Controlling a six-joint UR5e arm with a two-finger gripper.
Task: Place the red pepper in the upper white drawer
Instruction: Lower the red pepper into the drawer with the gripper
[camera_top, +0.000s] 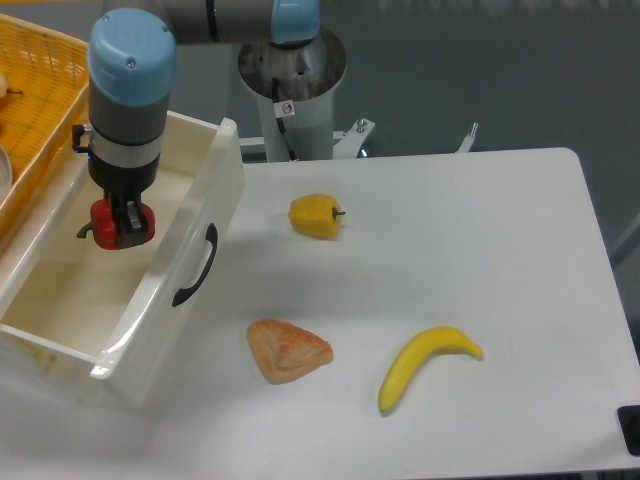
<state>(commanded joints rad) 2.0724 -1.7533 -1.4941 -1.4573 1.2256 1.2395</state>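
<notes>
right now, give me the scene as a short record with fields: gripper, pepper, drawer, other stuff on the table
gripper: gripper shut on the red pepper, held above the inside of the drawer
red pepper: red pepper between the fingers, not yet released
drawer: upper white drawer open, black handle on its front, interior looks empty
table items: yellow pepper, pastry, banana on the white table
left edge: yellow wicker basket beside the drawer
</notes>
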